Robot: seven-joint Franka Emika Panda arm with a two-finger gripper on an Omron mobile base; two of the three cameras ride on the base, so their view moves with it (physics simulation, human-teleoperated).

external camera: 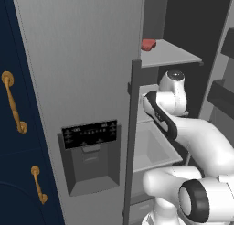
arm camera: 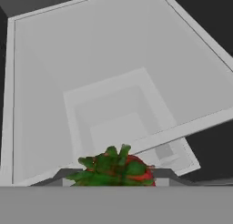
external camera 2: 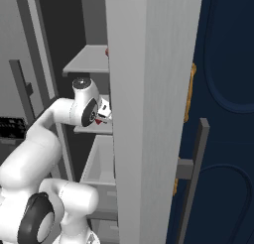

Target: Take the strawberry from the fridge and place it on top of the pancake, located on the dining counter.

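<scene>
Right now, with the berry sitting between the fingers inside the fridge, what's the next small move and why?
Probably lift slightly and draw straight back out. The strawberry sits between the fingers, seemingly gripped, with the fridge shelf just beneath it.

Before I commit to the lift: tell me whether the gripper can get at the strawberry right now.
Probably yes. In the hand view the strawberry sits right between the fingers of the gripper, leafy top toward the camera, nothing between them. Whether the jaws already press on it is unclear.
</scene>
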